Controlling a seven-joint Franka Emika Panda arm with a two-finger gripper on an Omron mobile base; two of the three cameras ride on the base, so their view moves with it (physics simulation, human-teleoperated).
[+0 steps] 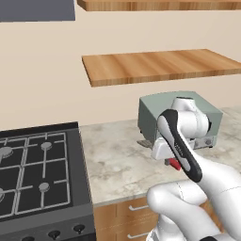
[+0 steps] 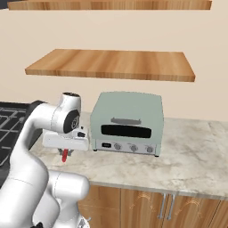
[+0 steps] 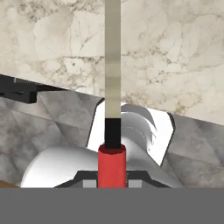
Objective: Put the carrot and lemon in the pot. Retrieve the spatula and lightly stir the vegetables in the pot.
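Marbled bench stretches below the spatula, whose red handle is clamped in the hand, shaft and blade pointing away over the stone; a pale green toaster oven stands just beside, near the stove

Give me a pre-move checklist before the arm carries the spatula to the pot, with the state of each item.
1. Gripper shut on the spatula by its red handle: ok.
2. Spatula runs straight out from the hand, shaft centred in the hand view: ok.
3. Spatula lifted off the marble counter: cannot tell.
4. Room between hand and toaster oven: ok, the hand sits to one side of it, apart.
5. Path toward the stove: ok, bare counter lies between.
6. Pot with carrot and lemon in it: cannot tell from these views.
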